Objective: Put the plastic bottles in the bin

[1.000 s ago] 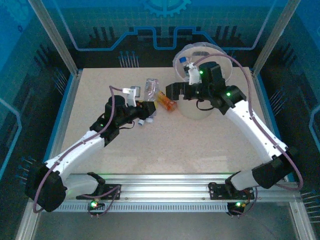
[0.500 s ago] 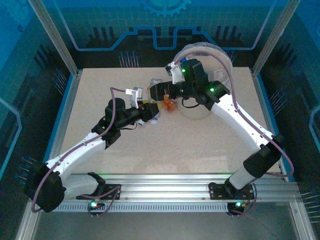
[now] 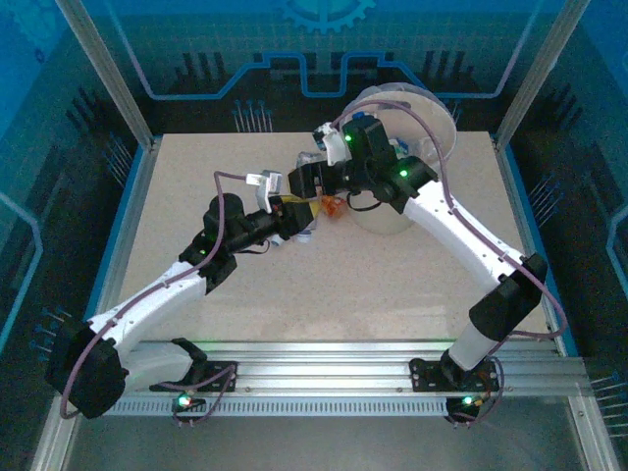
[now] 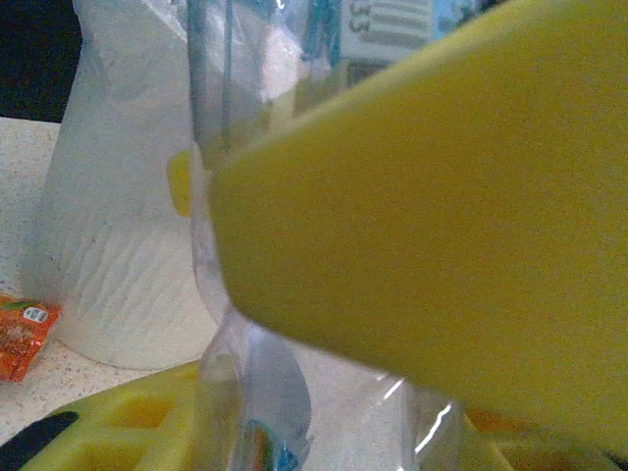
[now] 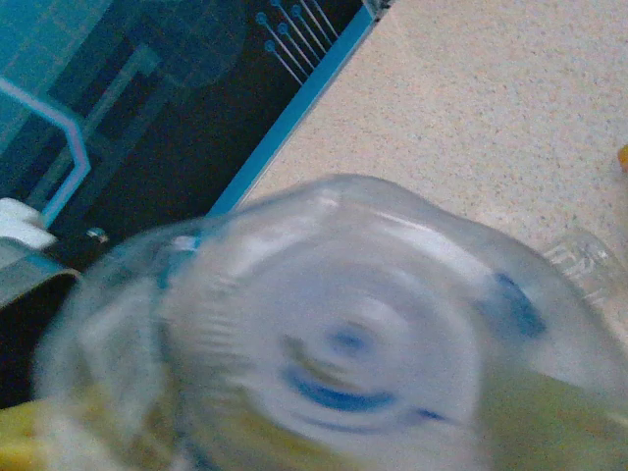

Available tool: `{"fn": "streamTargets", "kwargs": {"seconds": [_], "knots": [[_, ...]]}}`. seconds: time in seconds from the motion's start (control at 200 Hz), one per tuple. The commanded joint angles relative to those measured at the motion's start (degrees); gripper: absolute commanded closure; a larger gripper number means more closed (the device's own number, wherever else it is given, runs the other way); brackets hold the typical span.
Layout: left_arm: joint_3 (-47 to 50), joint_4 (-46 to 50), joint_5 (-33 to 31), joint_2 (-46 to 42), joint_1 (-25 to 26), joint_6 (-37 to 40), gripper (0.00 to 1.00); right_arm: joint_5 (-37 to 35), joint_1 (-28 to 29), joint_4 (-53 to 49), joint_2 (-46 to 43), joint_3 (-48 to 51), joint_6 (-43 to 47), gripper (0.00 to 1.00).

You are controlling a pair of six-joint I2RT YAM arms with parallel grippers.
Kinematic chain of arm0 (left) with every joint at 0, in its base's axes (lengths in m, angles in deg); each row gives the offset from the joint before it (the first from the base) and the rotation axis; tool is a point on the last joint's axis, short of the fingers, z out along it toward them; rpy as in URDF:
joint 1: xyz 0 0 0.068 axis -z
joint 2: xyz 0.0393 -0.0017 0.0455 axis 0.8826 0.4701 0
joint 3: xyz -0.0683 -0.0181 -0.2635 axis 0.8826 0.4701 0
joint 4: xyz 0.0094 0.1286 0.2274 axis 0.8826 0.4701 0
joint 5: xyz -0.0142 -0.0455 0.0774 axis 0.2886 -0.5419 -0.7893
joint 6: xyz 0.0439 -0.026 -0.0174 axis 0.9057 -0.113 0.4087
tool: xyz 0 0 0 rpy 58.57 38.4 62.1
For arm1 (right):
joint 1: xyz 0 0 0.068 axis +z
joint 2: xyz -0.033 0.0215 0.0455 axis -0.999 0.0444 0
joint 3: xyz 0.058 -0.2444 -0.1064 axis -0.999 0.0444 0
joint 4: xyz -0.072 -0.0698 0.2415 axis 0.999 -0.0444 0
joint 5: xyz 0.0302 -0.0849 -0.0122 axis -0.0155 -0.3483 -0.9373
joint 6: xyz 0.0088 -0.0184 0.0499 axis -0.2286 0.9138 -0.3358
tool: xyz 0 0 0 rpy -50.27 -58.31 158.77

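A clear plastic bottle [image 4: 257, 378] sits between the yellow fingers [image 4: 422, 196] of my left gripper [image 3: 294, 218], which is shut on it at mid-table. My right gripper [image 3: 306, 177] has come onto the same bottle from the far side. Its round base [image 5: 343, 363] shows blurred between the jaws in the right wrist view, and I cannot make out whether they press on it. An orange-labelled bottle [image 3: 334, 205] lies on the table beside both grippers. The bin [image 3: 432, 123], whitish and translucent, stands at the back right, partly behind the right arm. Its wall [image 4: 108, 245] rises close behind the held bottle.
The right forearm [image 3: 442, 221] runs diagonally past the front of the bin. The orange bottle's label [image 4: 25, 334] lies at the bin's foot. Bare table [image 3: 324, 294] stretches in front of both grippers. Blue frame edges border the table's left and right sides.
My right gripper has swung left from over the bin to the clear bottle that the left gripper holds, and its jaws have narrowed. The left arm has barely moved.
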Motion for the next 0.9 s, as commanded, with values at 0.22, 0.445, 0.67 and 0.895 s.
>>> {"fn": "streamTargets", "kwargs": {"seconds": [0.22,0.445,0.67,0.895], "knots": [[1.4,-2.5,2.2,-3.3,0.6,1.1,0.01,-4.9,0.4,-0.9,-2.7,-1.5,2.5,0.45],[2.8,-2.9,1.9,-7.0,0.7,2.0,0.01,-11.1,0.1,-5.6,-4.3,-5.1,7.1,0.52],[4.7,-2.9,1.3,-12.2,0.6,4.1,0.01,-19.0,-1.1,-11.3,-5.3,-12.2,13.5,0.54],[6.1,1.3,-4.2,-15.9,0.6,6.3,0.01,-32.1,-3.5,-18.4,-2.3,-25.3,23.0,0.55]]}}
